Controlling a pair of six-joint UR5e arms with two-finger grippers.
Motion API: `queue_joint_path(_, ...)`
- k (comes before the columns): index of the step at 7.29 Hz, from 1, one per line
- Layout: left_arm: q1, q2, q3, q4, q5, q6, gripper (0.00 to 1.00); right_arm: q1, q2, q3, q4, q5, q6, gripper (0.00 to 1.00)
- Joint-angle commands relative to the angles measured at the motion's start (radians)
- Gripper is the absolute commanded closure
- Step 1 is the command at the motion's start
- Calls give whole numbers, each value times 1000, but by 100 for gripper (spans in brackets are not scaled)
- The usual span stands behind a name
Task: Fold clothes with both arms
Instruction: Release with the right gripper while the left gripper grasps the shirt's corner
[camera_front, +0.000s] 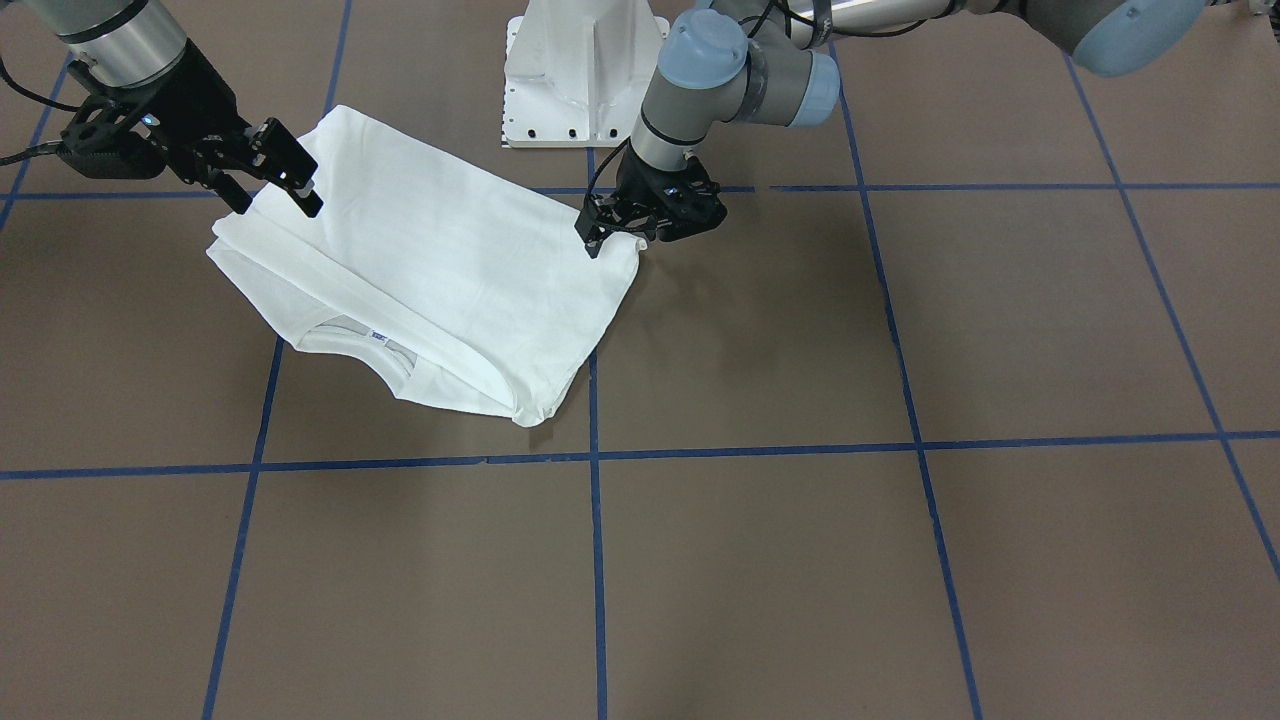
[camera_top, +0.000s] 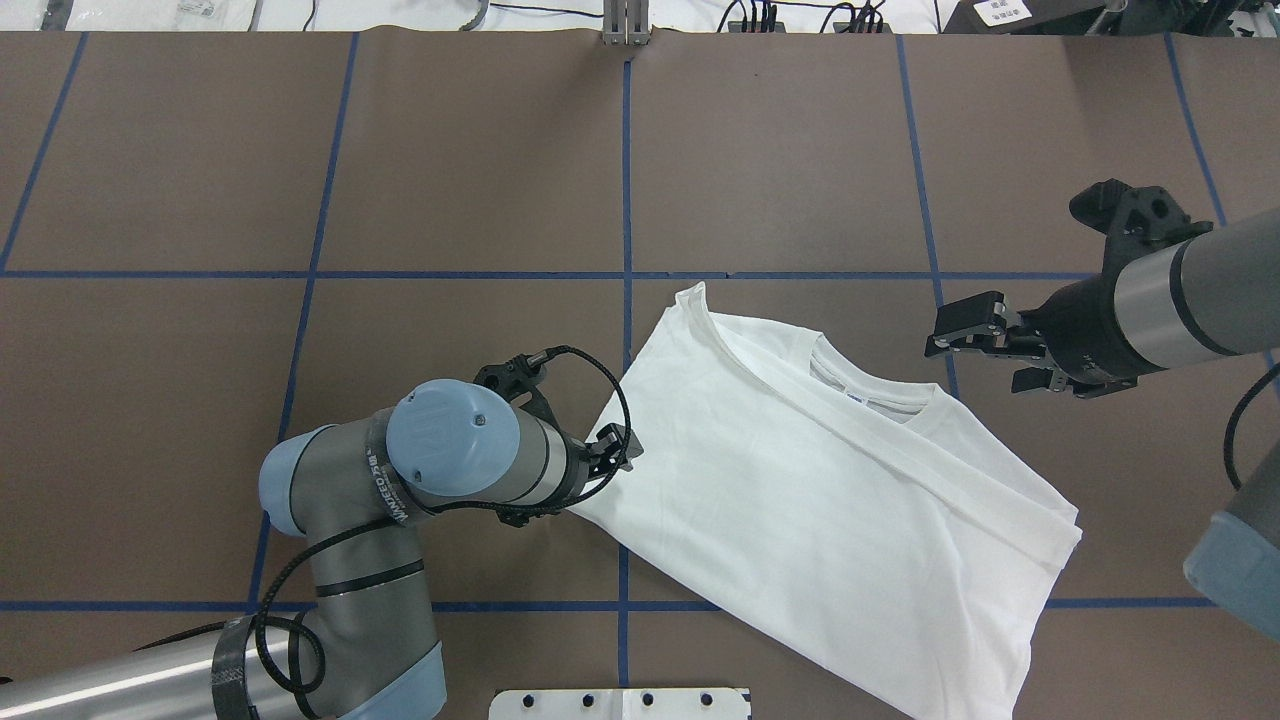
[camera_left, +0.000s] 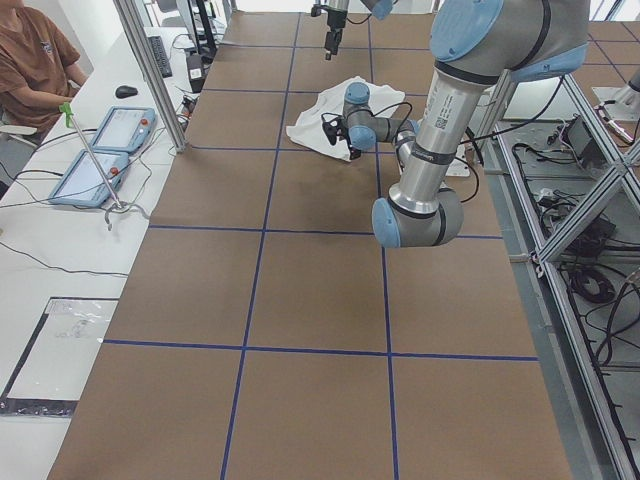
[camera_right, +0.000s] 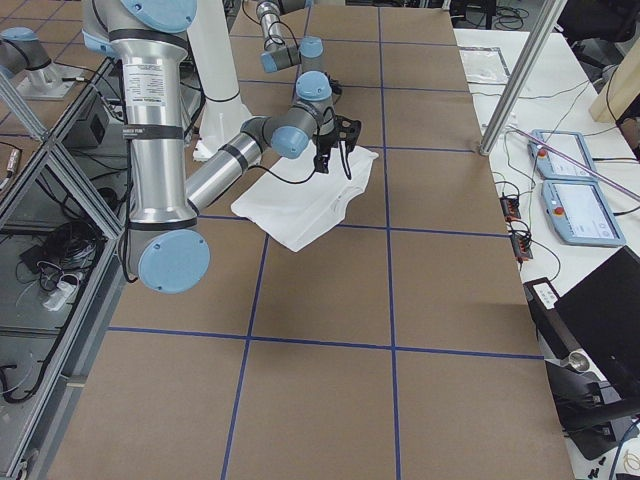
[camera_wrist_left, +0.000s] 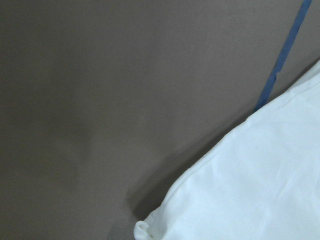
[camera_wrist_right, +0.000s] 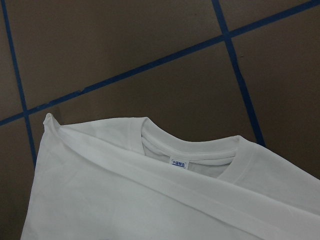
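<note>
The white T-shirt (camera_top: 820, 500) lies folded on the brown table, its ribbed collar and small tag (camera_wrist_right: 179, 163) facing away from the robot. My left gripper (camera_front: 615, 242) hangs low over the shirt's corner nearest the left arm, its fingers apart with nothing visibly between them. In the left wrist view that corner (camera_wrist_left: 250, 190) rests flat on the table with a small curl at its tip. My right gripper (camera_top: 975, 360) hovers open above the table just beyond the collar side of the shirt, holding nothing.
The white pedestal base (camera_front: 585, 70) stands right behind the shirt. Blue tape lines (camera_top: 626, 180) divide the tabletop into squares. A person (camera_left: 35, 60) sits at a side bench with two control pendants (camera_left: 100, 150) past the table's edge opposite the base.
</note>
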Motion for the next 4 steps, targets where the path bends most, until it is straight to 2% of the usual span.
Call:
queue_joint_path(1,1,-2,8,-2,3,1,7,1,0,1,0,0,5,0)
queue_joint_path(4,1,7,-1,6,5,9,8,1,1,-2,0,0,5,0)
